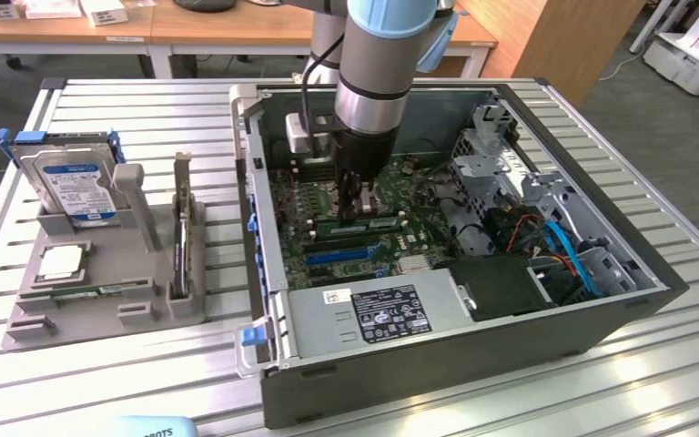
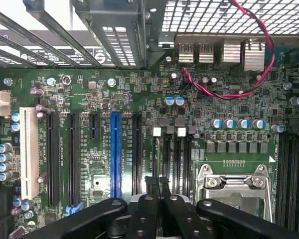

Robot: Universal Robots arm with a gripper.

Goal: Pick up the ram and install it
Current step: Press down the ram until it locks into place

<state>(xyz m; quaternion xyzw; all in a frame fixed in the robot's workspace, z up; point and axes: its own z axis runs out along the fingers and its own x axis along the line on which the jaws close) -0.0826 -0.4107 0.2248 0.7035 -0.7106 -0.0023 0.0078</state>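
The ram (image 1: pixel 377 221), a narrow green stick with a white label, stands on edge in the motherboard's memory slots (image 2: pixel 173 154) inside the open computer case (image 1: pixel 592 314). My gripper (image 1: pixel 353 202) reaches down into the case and its black fingers (image 2: pixel 148 206) are shut together. The tips sit at the ram's top edge, near the end toward the exterior view's left. In the wrist view the closed fingertips hang right over the slot beside the white latches (image 2: pixel 157 132). I cannot tell whether they touch the stick. The empty processor socket (image 2: pixel 234 184) lies next to the slots.
A grey holder (image 1: pixel 34 320) on the slatted table holds a hard drive (image 1: pixel 76 187), an upright dark card (image 1: pixel 181 228), a square silver chip (image 1: pixel 61 262) and a narrow green strip (image 1: pixel 88 292). Inside the case are a power supply (image 1: pixel 374 314), a drive cage (image 1: pixel 501 168) and cables (image 1: pixel 568 250).
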